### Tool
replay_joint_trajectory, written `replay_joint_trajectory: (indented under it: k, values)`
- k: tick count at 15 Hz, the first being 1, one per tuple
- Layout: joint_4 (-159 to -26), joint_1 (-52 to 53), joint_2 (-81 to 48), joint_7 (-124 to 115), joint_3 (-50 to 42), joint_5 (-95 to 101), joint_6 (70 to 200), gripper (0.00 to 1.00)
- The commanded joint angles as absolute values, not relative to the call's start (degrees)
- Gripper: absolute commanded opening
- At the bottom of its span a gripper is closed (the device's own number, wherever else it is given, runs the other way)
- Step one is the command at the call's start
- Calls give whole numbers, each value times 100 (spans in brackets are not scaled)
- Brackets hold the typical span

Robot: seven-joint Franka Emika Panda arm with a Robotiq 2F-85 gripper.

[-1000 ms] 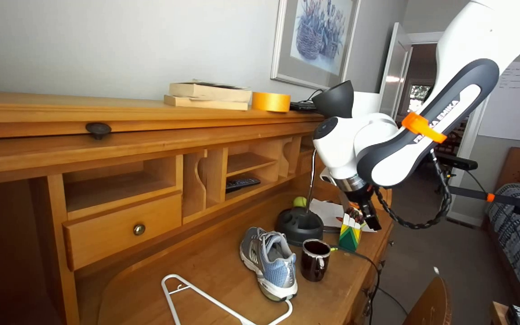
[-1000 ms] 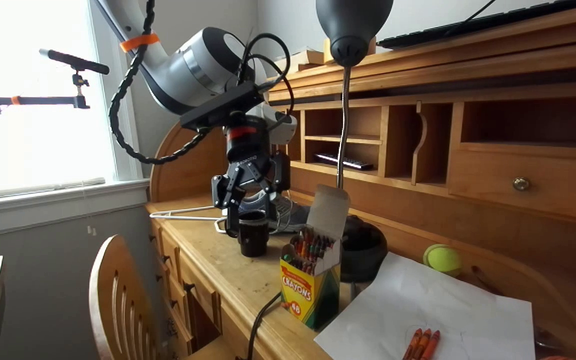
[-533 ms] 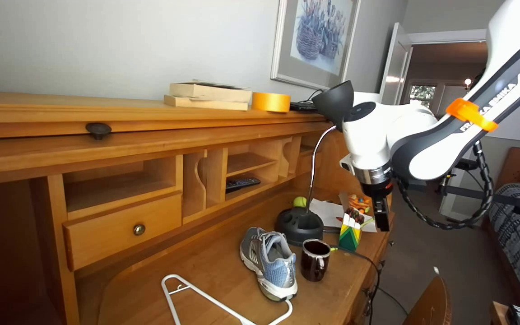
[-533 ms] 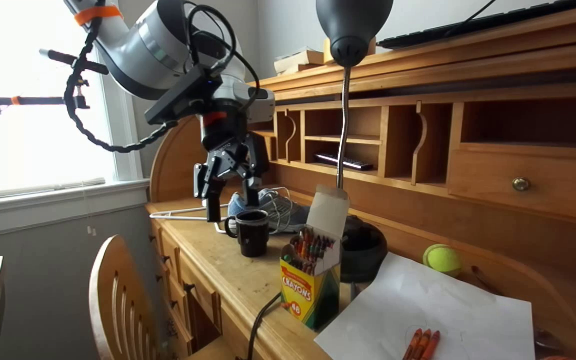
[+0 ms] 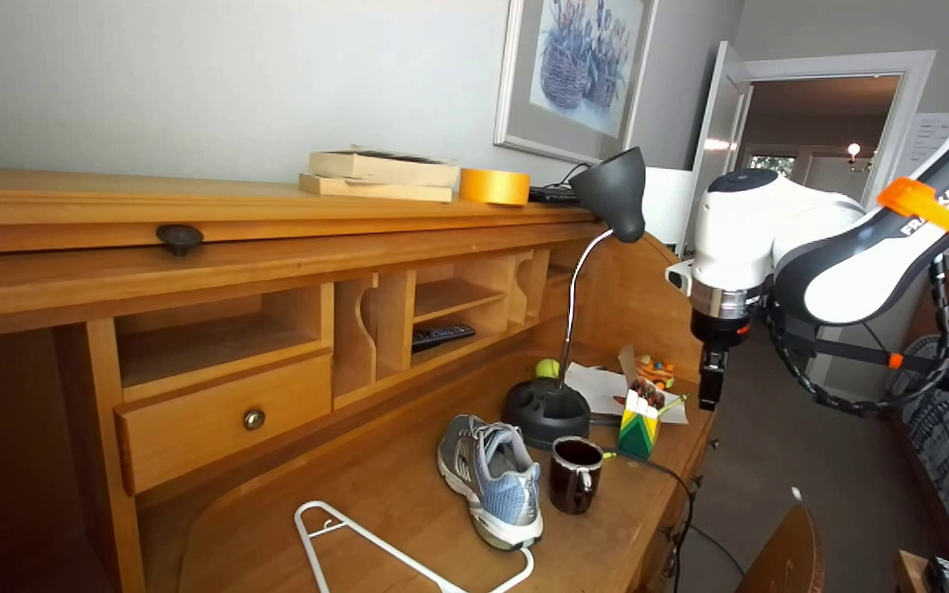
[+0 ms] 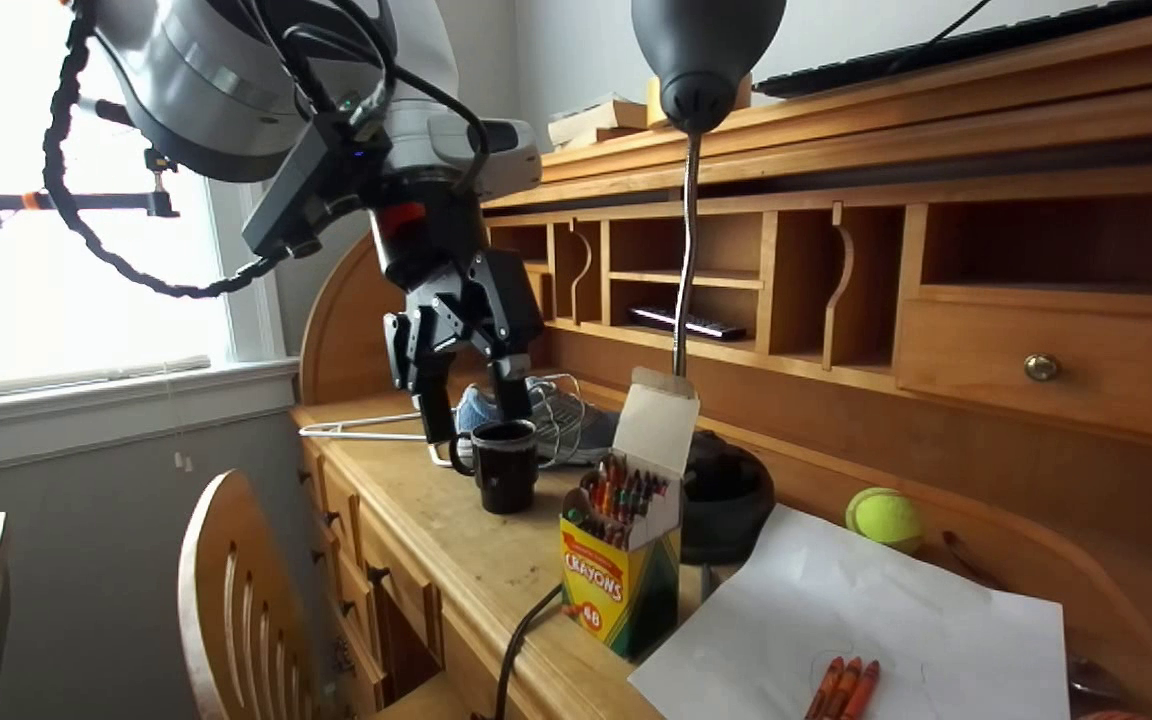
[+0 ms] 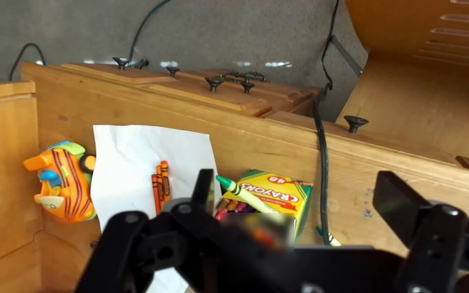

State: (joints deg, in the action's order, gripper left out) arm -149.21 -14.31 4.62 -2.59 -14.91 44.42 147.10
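Crayon box (image 7: 283, 189) shows between my fingers (image 5: 712, 383) in the wrist view, and both exterior views have it upright on the worktop (image 6: 496, 570), flap raised. My end effector (image 6: 476, 418) is spread wide, hanging above the worktop and apart from the box. One exterior view catches the fingers edge-on, so their gap is lost there.

A green crayon (image 7: 250, 198) slants out of the box, but its far end melts into a blurred patch in the wrist view; I cannot tell how deep it sits. Another crayon (image 7: 334, 241) passes under the black cable (image 7: 323, 171), its lower end covered by my own hardware. Three orange crayons (image 7: 161, 185) lie on white paper (image 7: 122, 171), partly blocked by my dark linkage. An orange toy (image 5: 656, 372) is only partly visible past the box in an exterior view.

Seen past my fingers and the mug (image 6: 506, 475), the shoe (image 6: 581, 430) is half hidden. The lamp (image 6: 706, 45) is cropped at the top, the hanger (image 5: 392, 550) at the bottom.
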Motion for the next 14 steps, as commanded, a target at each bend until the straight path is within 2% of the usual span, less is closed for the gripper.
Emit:
replay_joint_trajectory:
  k: [1,7,14]
  values:
    - [-15087,-1675,460,462,-1744,4320,15465,100]
    - [-15201,-1783,45,2548,-2050,2850,16636,100]
    - [-15163,-1714,-83,4333,-1860,-286,16818,100]
